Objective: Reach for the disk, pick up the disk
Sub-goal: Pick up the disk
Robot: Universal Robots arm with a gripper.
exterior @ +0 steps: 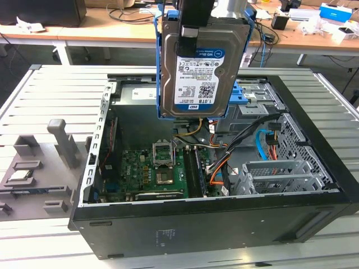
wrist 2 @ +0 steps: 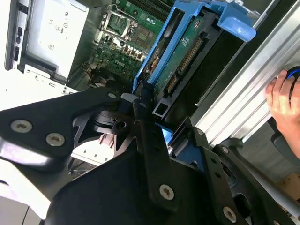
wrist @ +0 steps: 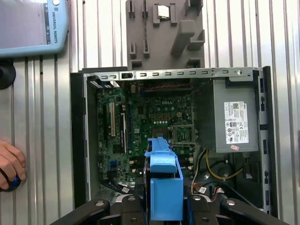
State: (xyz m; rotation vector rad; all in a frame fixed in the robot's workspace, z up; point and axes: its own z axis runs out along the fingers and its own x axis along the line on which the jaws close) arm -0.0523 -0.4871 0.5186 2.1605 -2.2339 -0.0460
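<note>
**Disk gripped and held above the open PC case**

Exterior view, near to far. Lower part of frame: black computer case [exterior: 224, 230] lying on its side on a slatted metal table [exterior: 50, 95], side panel off. Inside, green motherboard [exterior: 151, 174] at lower centre, with orange and black cables [exterior: 221, 162] running to its right. Metal drive cage [exterior: 275, 174] sits at the right end of the case. On the table at the left of the frame, a grey fixture plate [exterior: 33, 179] holds a small silver chip [exterior: 19, 175] and grey upright blocks.

Upper centre of frame: the disk [exterior: 202, 73] hangs clear above the case interior, touching nothing below. Label side faces the camera, label print upside down, blue bracket [exterior: 160, 73] framing its edges. The gripper [exterior: 196, 14] comes down from the top edge and clamps the disk's upper end; fingers are closed on the disk, with 1 black finger [exterior: 189, 29] lying over its upper face.

Second wrist view: black gripper linkages fill the lower half, fingers pinched on the disk's blue bracket edge, disk's green circuit board side [wrist 2: 187, 56] running to the upper right. A person's hand [wrist 2: 283, 101] rests at the right edge on the table.

First wrist view: looks straight down on the open case, blue bracket end [wrist: 164, 187] at lower centre between the fingers. Grey power supply [wrist: 234, 119] at the right, teach pendant [wrist: 33, 26] at upper left, a hand at the left edge.

Far back in the exterior view: wooden desks [exterior: 112, 31] with cables and boxes.
</note>
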